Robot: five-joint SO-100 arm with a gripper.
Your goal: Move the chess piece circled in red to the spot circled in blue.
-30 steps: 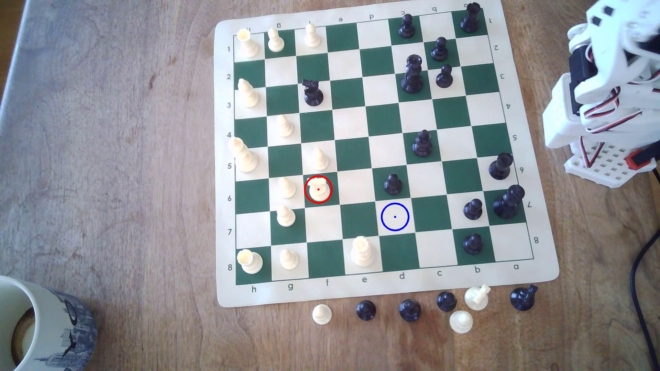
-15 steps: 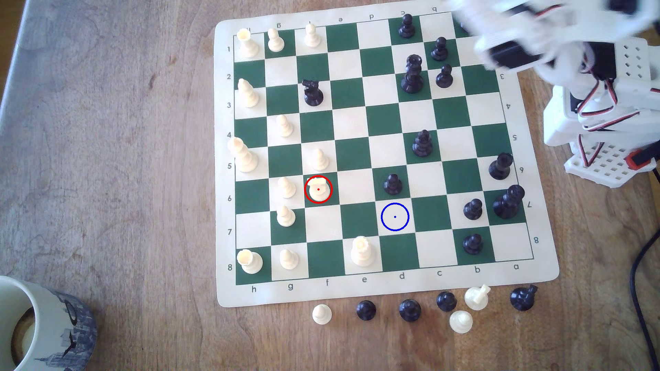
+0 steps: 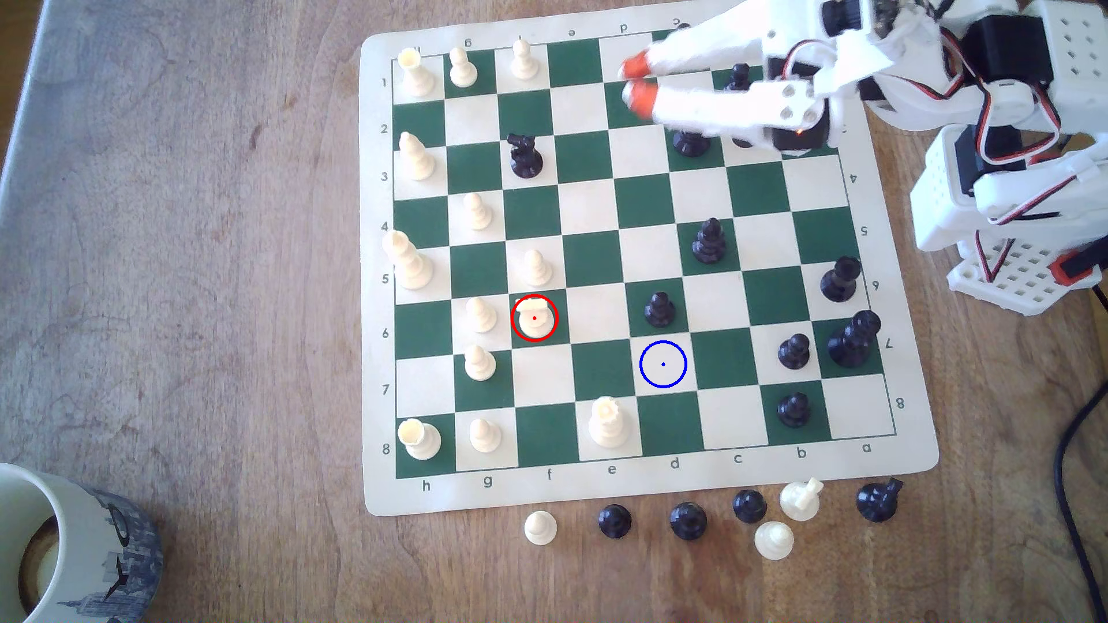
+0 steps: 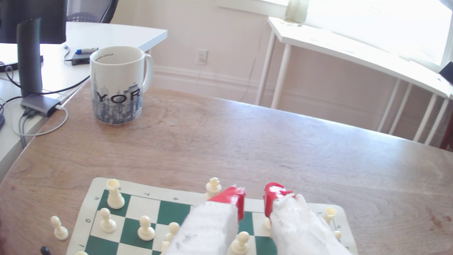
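Wrist view, nearest first: two white padded fingers [image 4: 208, 228] with red tips, a clear gap between them, nothing held; the pincer [image 4: 253, 203] is open. Beneath and beyond the tips lies the chess mat [image 4: 147, 196] with cream pieces, among them a tall cream king [image 4: 114, 193] near the mat's far edge. Farther off on the wooden table [image 4: 269, 152] stands a white mug [image 4: 117, 85] with a skyline print. Behind that, a white desk and a window.

Exterior view: the pincer [image 3: 632, 81] reaches in from the exterior view's right over the top of the mat [image 3: 911, 455], tips above the squares near the "d" column label, held off the board. The arm covers part of several black pieces there.

The cream knight [image 3: 534, 317] sits inside the red ring on a green square, row 6, column f, upright, untouched, well apart from the pincer. A cream pawn [image 3: 481, 314] stands just beside it on the exterior view's left. The blue ring [image 3: 663, 363] marks a bare cream square, row 7, column d, two columns to the exterior view's right of the knight and one row lower. A black pawn [image 3: 659, 308] stands on the square just above that ring.

Off the mat's lower edge, captured pieces [image 3: 688, 520] stand in a loose row on the table [image 3: 210, 269]. The mug [image 3: 78, 545] is at the lower left corner of the exterior view.
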